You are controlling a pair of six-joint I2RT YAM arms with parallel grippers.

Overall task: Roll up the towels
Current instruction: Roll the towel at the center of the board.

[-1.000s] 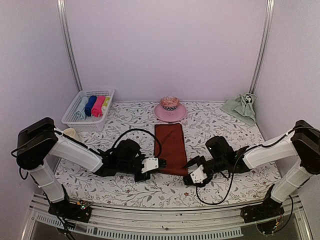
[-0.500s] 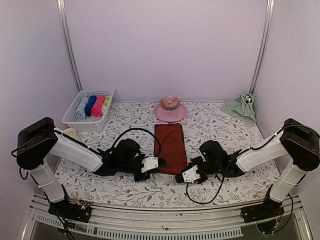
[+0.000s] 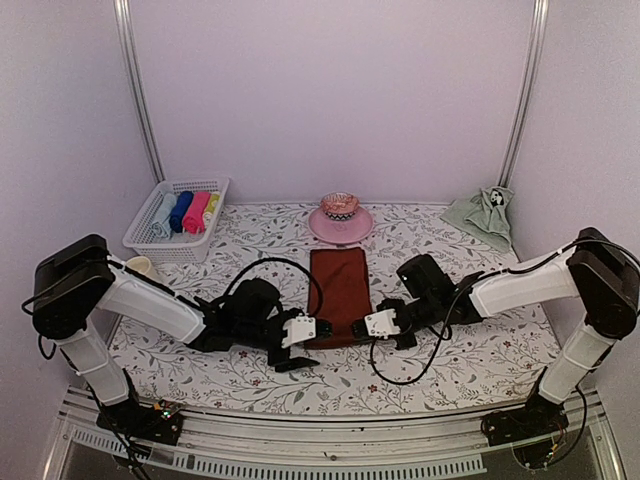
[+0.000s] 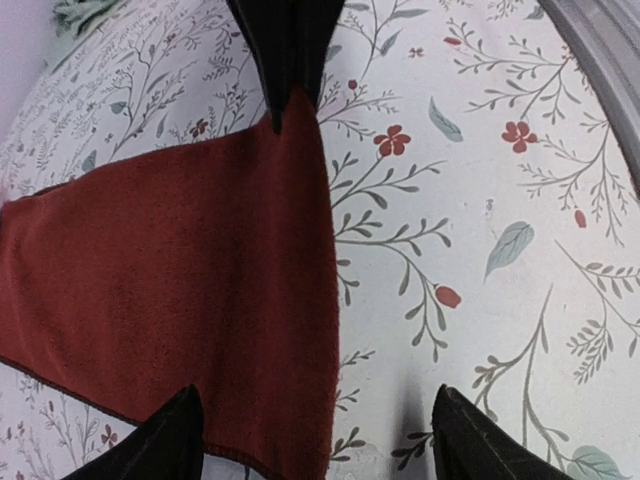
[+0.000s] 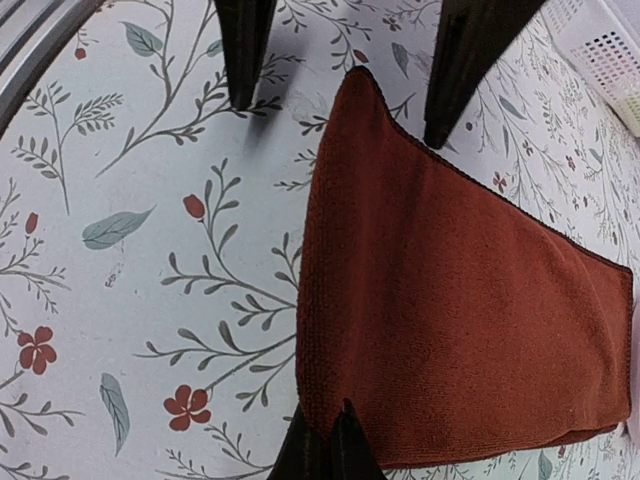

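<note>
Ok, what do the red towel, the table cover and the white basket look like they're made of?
Red towel: soft matt cloth, probably microfibre or terry, going by its fuzzy nap and stitched hem.
Table cover: smooth flat sheet with a printed floral pattern. It could be fabric or vinyl, and the look leaves that open.
Basket: likely moulded white plastic, since its walls are stiff and perforated.

White basket [image 3: 160,248] far left; patterned bowl [image 3: 340,205] on pink plate [image 3: 318,227].
</note>
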